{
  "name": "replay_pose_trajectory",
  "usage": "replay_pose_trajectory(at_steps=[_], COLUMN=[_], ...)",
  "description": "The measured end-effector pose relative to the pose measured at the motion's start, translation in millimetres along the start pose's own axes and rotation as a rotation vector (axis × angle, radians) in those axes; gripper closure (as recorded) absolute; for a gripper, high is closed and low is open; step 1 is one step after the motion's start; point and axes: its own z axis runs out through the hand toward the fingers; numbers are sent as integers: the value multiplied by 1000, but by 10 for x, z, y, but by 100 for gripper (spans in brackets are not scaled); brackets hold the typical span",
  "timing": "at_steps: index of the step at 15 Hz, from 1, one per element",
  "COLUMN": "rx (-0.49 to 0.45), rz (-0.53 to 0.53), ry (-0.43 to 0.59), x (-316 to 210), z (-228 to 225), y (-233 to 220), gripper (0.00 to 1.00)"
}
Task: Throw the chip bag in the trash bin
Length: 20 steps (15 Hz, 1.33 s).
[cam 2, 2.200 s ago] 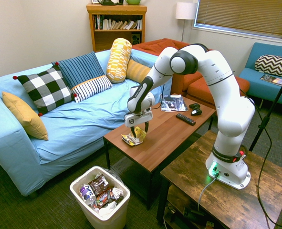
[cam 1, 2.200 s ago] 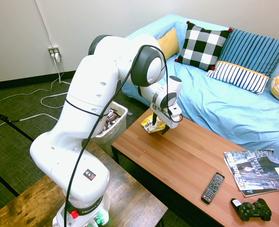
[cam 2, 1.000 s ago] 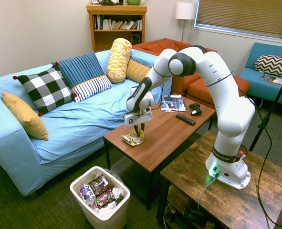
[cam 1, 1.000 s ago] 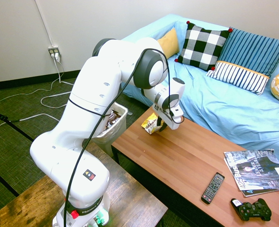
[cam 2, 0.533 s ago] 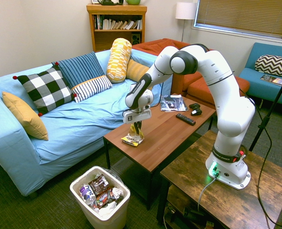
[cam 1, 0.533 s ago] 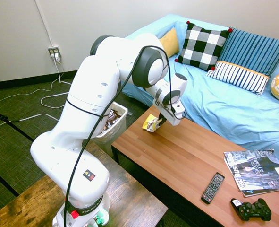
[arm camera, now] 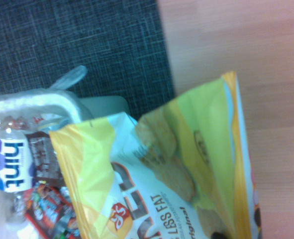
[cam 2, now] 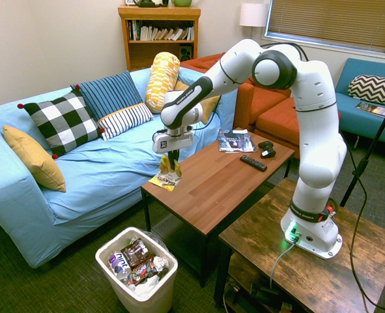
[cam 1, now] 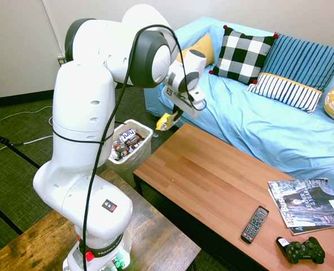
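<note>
The yellow chip bag hangs in the air from my gripper, which is shut on its top edge. It is lifted off the wooden coffee table, over the table's end nearest the bin. In the first exterior view the chip bag hangs above the gap between table and trash bin. The white trash bin stands on the carpet below, holding several wrappers. Close up, the chip bag fills the wrist view, with the trash bin beside it.
A blue sofa with cushions runs along the far side of the coffee table. A remote, a game controller and magazines lie at the table's other end. A darker wooden table bears the arm.
The arm has risen and swung toward the table's end, carrying the chip bag up off the tabletop and closer to the bin.
</note>
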Motion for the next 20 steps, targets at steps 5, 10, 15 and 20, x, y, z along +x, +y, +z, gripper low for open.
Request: replay_pose_trajectory(at_steps=[5, 10, 15, 20], rx=[-119, -209, -262, -253], rz=[-139, -236, -272, -265], ry=[76, 118, 152, 169], x=[-1433, -2031, -2081, -1973], z=[632, 1643, 2187, 2243], y=[-523, -904, -1082, -1187], gripper=[100, 0, 0, 0])
